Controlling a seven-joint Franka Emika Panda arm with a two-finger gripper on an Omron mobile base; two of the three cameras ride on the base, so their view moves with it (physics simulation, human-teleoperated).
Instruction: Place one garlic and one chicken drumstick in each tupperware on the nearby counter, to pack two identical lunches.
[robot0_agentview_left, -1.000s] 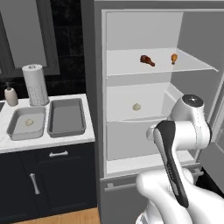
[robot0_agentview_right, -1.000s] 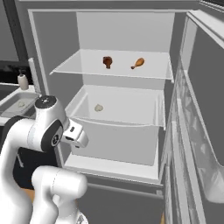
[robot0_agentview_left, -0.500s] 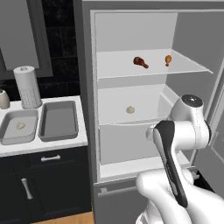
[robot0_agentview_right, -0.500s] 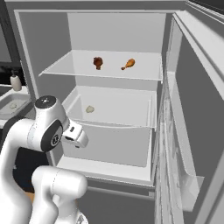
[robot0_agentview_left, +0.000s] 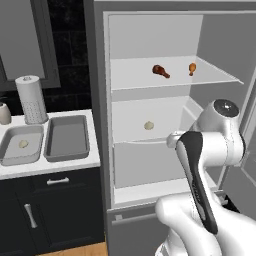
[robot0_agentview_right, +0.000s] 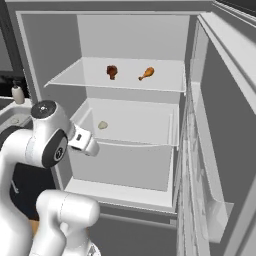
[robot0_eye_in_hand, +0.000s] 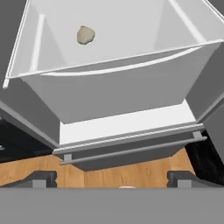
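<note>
Two grey tupperware trays stand side by side on the white counter (robot0_agentview_left: 55, 164). The left tupperware (robot0_agentview_left: 10, 151) holds one garlic (robot0_agentview_left: 23, 144); the right tupperware (robot0_agentview_left: 66, 137) has nothing in it. In the open fridge, a dark chicken drumstick (robot0_agentview_left: 161, 71) (robot0_agentview_right: 112, 72) and an orange one (robot0_agentview_left: 192, 68) (robot0_agentview_right: 146, 74) lie on the upper shelf. Another garlic (robot0_agentview_left: 149, 125) (robot0_agentview_right: 102, 125) (robot0_eye_in_hand: 85, 35) sits on the shelf below, above the white drawer. My gripper (robot0_eye_in_hand: 112, 180) is open and holds nothing; it hangs in front of that drawer, well short of the garlic.
A paper-towel roll (robot0_agentview_left: 31, 99) and a small bottle (robot0_agentview_left: 4, 113) stand behind the trays. The drawer's front wall (robot0_eye_in_hand: 122, 94) is below the garlic. The fridge door (robot0_agentview_right: 215, 150) stands open at the right. Wooden floor lies below.
The whole picture has shifted: the base has driven right, bringing the fridge more to the centre and the counter toward the left edge. The things themselves have not moved; the gripper stays open.
</note>
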